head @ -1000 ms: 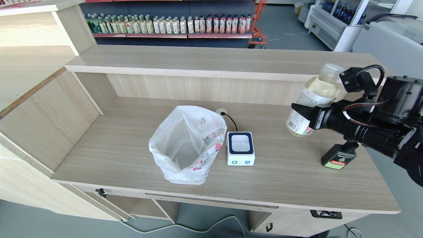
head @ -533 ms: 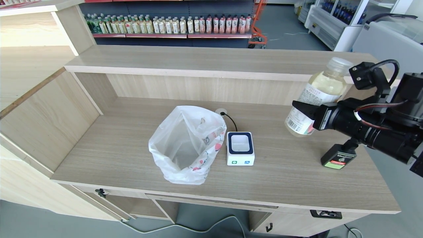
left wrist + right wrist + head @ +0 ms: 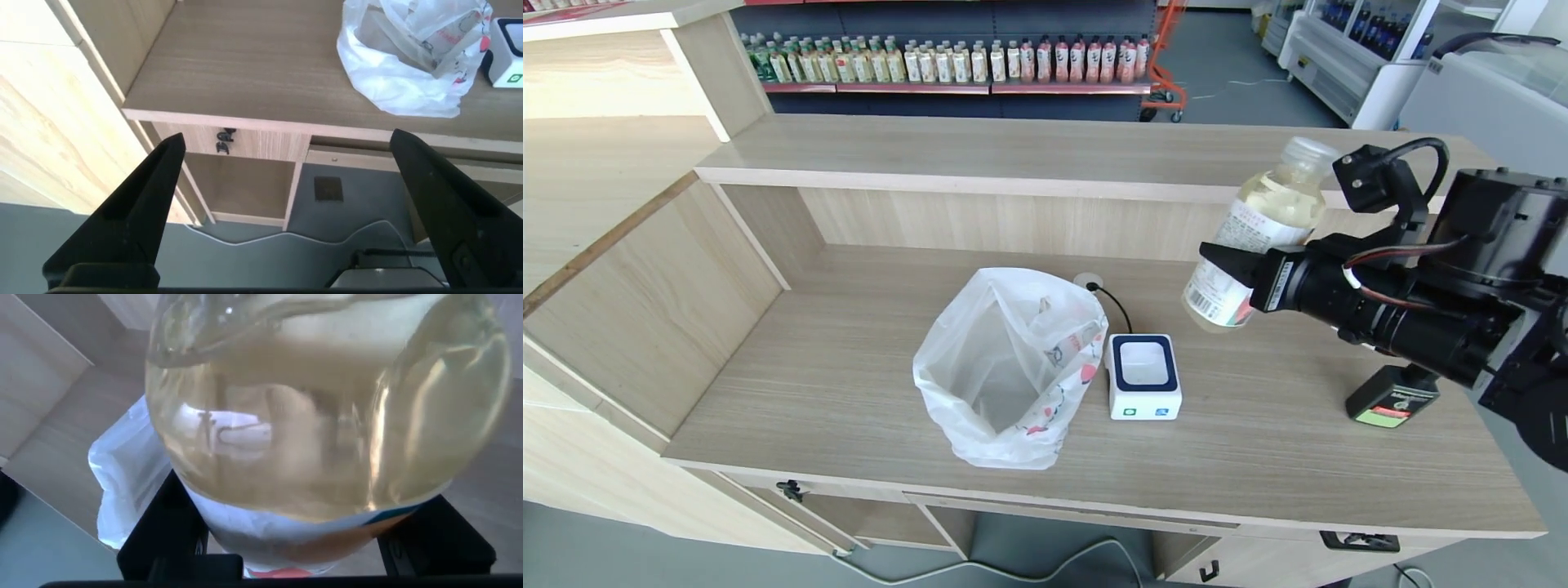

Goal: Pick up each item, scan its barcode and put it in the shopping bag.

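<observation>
My right gripper is shut on a clear bottle of pale yellow drink, held tilted in the air above the counter, to the right of the scanner. Up close, the bottle sits between the dark fingers. The white barcode scanner lies on the counter right beside the open white shopping bag. A small dark item with a red and green label lies under my right arm. My left gripper hangs open, well above counter height, out past the counter's front edge.
A raised wooden ledge runs along the back of the counter and a side wall closes its left end. The scanner's black cable leads to a hole behind the bag. Bare counter lies to the front right.
The head camera has shifted, sliding the whole scene right. My right gripper has carried the bottle leftward, closer to the scanner. Bag, scanner and dark item have kept their places.
</observation>
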Tool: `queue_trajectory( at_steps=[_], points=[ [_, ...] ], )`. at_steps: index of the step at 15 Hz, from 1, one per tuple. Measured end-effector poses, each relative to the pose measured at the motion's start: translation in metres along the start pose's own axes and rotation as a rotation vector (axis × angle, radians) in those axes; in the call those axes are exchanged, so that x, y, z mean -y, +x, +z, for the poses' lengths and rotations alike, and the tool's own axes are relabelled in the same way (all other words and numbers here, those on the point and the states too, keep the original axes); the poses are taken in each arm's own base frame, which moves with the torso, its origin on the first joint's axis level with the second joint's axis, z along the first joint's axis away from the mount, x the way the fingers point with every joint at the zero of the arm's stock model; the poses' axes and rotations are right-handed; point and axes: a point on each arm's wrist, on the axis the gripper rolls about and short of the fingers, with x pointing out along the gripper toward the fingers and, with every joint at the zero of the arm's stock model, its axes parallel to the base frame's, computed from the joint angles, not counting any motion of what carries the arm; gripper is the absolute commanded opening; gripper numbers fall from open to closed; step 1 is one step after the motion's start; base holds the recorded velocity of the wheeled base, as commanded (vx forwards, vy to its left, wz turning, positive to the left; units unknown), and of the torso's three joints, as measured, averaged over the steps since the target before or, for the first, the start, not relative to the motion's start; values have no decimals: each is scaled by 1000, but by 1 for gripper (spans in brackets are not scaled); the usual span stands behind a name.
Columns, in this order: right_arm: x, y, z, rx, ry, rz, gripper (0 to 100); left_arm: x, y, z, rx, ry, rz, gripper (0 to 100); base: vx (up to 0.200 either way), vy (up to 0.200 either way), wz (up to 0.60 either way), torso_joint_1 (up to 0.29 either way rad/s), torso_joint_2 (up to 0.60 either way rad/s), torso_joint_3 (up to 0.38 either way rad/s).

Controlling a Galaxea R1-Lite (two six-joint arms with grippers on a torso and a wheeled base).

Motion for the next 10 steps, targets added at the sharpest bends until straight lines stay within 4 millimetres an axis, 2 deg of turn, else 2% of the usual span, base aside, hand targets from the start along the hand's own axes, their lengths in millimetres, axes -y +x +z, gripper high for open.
queue_trajectory(
  at_steps=[2, 4, 10],
  points=[
    [-4, 21, -5, -7, 5, 14, 0, 0, 0, 0, 0, 0, 0, 100, 0, 0, 0, 0, 0, 0],
    [-9, 51, -17, -28, 6, 37, 0, 0, 0, 0, 0, 1, -2, 100, 0, 0, 0, 0, 0, 0],
    [-27, 130, -81, -112, -33, 96, 0, 0, 0, 0, 0, 1, -1, 100, 0, 0, 0, 0, 0, 0]
  ],
)
